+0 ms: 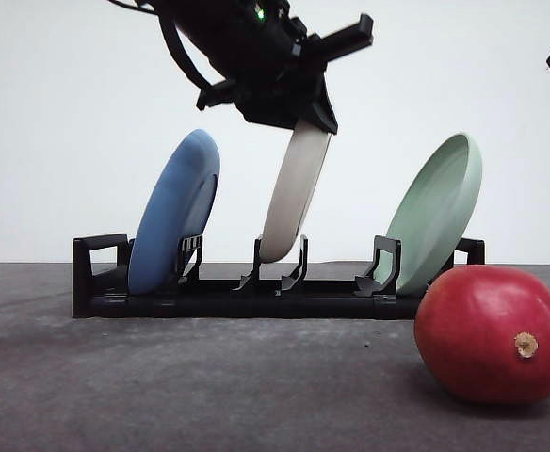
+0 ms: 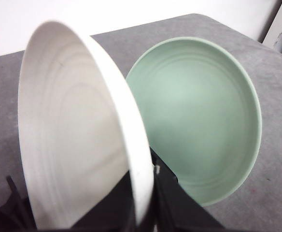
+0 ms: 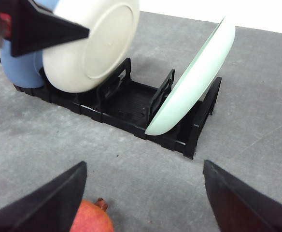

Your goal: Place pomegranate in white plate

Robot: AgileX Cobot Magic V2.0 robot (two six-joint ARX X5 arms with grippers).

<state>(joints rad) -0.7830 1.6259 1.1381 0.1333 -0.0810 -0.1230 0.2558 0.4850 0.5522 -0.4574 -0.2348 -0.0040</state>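
Observation:
The white plate (image 1: 292,193) stands tilted in the middle slot of a black dish rack (image 1: 256,299). My left gripper (image 1: 305,117) is shut on its top rim; in the left wrist view the plate (image 2: 68,135) has its rim pinched between the dark fingers (image 2: 179,210). The red pomegranate (image 1: 492,334) lies on the table in front of the rack's right end, its tan stem nub facing the camera. My right gripper (image 3: 146,205) hangs open above the table with the pomegranate (image 3: 90,218) by its left finger (image 3: 44,203), apart from it.
A blue plate (image 1: 173,212) leans in the rack's left slot and a pale green plate (image 1: 435,212) in its right slot, set apart from the white one. The grey table (image 1: 209,386) stretches in front of the rack. A white wall stands behind.

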